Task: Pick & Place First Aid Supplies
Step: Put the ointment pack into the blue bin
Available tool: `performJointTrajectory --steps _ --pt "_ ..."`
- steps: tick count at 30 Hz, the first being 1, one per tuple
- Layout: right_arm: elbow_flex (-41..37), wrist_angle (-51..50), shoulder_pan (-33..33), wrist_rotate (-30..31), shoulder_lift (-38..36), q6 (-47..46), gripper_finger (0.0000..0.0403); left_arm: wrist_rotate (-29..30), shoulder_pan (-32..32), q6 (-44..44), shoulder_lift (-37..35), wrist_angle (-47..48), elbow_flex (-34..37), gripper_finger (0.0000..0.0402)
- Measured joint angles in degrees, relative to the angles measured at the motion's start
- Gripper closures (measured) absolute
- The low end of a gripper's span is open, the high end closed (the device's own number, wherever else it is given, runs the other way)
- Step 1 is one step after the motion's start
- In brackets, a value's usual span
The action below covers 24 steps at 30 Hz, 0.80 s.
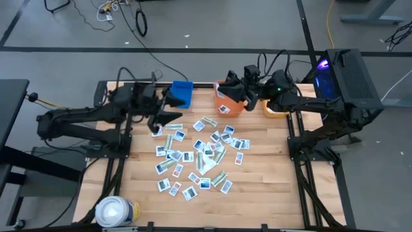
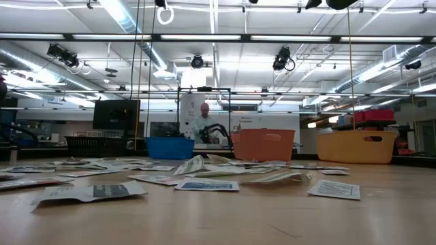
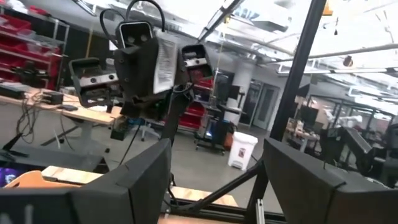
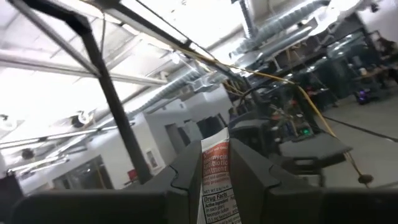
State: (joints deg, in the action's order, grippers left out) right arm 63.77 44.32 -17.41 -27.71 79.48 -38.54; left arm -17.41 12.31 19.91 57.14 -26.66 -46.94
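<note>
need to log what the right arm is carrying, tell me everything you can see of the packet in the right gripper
The small flat white paper-like packet with red print stands pinched between the two dark fingers of the right gripper, one end sticking out past the fingertips. That end carries a red band, with black "Drug Facts" text below it. It looks flat and uncreased. In the high view the gripper holds it raised over the orange plastic bin at the table's far edge. Only the fingers touch it.

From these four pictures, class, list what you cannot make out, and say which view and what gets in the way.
- Inside of the orange bin: high view, right tool covers it; low view shows only its wall.
- Packet text: right wrist view, cut by the edge and flanked by the fingers.
- Print on table packets: high view, too small.
</note>
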Motion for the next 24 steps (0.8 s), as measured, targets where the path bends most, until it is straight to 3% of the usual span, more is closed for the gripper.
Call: performJointTrajectory --steps 13,24 --pt "0.0 1.15 0.0 -4.46 0.0 3.04 0.0323 -15.97 5.2 0.5 16.82 -0.52 -15.19 0.014" --pt "0.0 1.11 0.0 -5.71 0.0 3.43 0.0323 -18.52 5.2 0.52 26.85 -1.37 -24.68 0.014"
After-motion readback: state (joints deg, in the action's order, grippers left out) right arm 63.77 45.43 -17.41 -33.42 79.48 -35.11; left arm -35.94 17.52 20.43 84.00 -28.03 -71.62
